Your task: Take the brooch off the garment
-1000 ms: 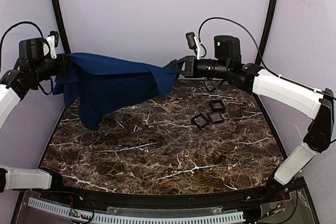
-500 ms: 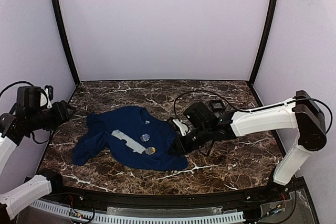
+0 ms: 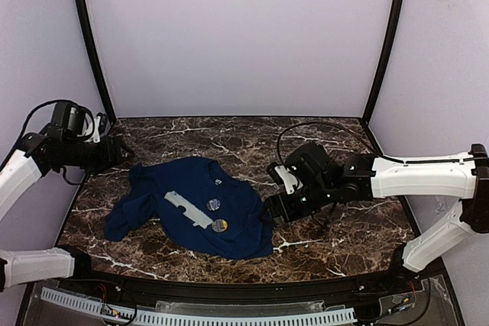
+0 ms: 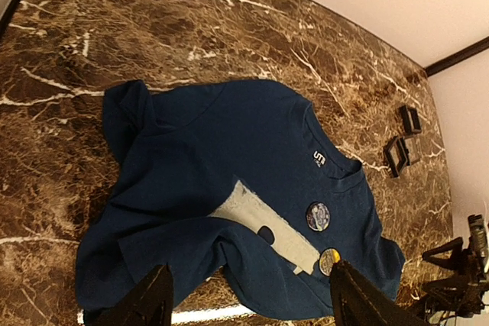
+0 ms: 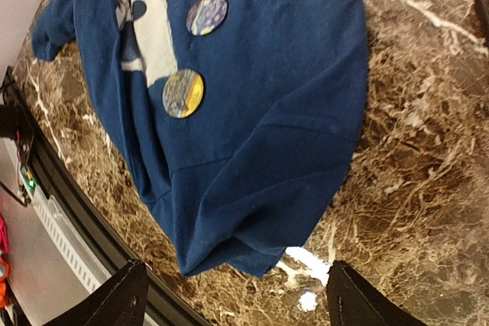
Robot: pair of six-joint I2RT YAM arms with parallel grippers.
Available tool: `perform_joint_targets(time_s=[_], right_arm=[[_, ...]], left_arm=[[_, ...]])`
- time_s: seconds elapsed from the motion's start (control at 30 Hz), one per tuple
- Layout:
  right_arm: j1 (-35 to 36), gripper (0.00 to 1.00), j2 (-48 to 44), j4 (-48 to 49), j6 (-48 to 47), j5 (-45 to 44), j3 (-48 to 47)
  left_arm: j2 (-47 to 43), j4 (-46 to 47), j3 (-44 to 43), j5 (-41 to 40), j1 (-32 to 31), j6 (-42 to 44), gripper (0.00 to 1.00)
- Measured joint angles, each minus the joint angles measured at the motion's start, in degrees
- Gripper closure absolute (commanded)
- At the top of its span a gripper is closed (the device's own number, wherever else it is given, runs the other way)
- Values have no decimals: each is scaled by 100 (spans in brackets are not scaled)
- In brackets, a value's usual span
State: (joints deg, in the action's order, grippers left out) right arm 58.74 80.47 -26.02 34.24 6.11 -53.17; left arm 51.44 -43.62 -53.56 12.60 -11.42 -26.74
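**Brooch [image 3: 215,204] lying left of the right gripper [image 3: 269,214], and nearer to it than to the left**

Starting at the right gripper: spread wide, holding nothing, poised low just off the shirt's [image 3: 244,238] right edge. Through its wrist camera, looking down on the cloth with both fingers [image 5: 126,299] framing the hem.

Going left from there in the top view, across a short stretch of navy, to the brooch: round, bluish with a pale glint, pinned flat on the chest just beside the grey print [image 3: 187,210]. No long axis to line up with, being a disc, so probably open to approach from any side. Just toward the arms from it, close to the print's end, a second round badge [image 3: 220,225], yellow-tinged. Taken here as not the target, though hard to rule out from these views.

Over at the left gripper [image 3: 114,152]: likewise wide and empty, held above the table beyond the far sleeve, well apart from the brooch, with most of the shirt between. Judged better placed to steady cloth than to pick.

Likely next: sliding the right gripper left over the hem and down onto the brooch's rim, perhaps with the left pinning cloth near the collar. Worth minding: soft cloth lifting along with the pin
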Motion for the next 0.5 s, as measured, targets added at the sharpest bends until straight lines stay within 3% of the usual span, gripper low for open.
perform_joint_targets(time_s=[0.23,0.5], right_arm=[[247,22,511,22,92,-688,-732],[81,18,1622,459,173,-883,-1198]], left_arm=[[1952,643,-920,-42,-1362,680,28],[3451,1471,-1115,-424,-2693,761,29]])
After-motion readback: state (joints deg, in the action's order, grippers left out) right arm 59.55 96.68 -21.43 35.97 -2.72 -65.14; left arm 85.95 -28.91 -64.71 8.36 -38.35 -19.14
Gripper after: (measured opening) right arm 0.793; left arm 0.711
